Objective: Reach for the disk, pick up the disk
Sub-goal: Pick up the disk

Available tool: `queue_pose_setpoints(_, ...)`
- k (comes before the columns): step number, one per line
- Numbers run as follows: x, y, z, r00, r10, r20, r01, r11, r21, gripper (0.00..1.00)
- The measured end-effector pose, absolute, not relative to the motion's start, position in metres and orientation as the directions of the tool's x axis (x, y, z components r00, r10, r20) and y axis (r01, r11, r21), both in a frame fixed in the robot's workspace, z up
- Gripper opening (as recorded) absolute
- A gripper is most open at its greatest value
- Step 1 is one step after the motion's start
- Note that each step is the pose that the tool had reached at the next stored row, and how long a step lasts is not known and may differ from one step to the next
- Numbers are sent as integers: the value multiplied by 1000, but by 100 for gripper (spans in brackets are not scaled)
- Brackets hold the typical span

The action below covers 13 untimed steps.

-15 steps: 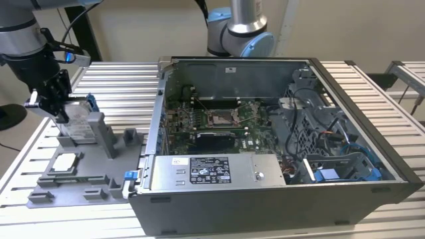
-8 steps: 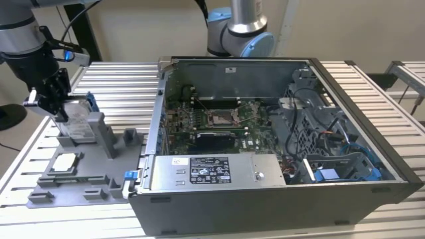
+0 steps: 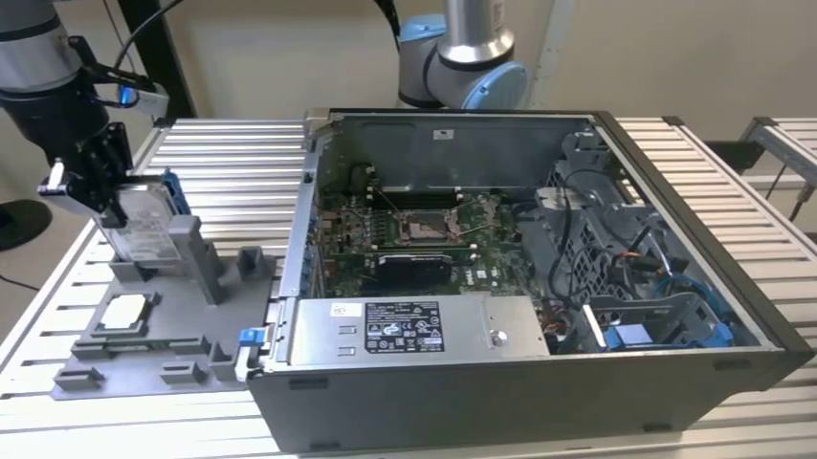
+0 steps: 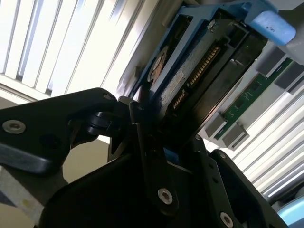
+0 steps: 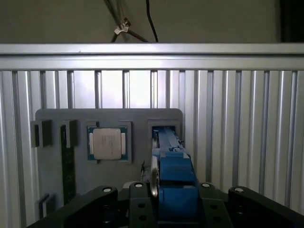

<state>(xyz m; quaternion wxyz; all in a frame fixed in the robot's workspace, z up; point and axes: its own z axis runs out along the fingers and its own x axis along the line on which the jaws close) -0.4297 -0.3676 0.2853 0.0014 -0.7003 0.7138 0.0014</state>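
Gripper fingers pinch the disk edgewise; silver-grey body, blue rails. Disk stands upright in grey fixture.

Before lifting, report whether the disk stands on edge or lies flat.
On edge: the disk stands upright in the grey holder, gripper at its top.

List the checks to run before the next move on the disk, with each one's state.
1. Gripper closed on the disk, a jaw on each face: ok.
2. Disk standing on edge in the grey tray's slot: ok.
3. Disk lifted clear of the slot: not ok, its lower edge appears seated.
4. Chip lying apart from the disk: ok.
5. Grip firm enough to lift: cannot tell.
6. Open computer case well aside, toward the exterior view's right: ok.
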Motion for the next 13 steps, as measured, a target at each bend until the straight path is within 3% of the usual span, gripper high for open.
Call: queue_pose_setpoints(13,-430,-368,309,-19,-1000,-4,-1000,19,0,0)
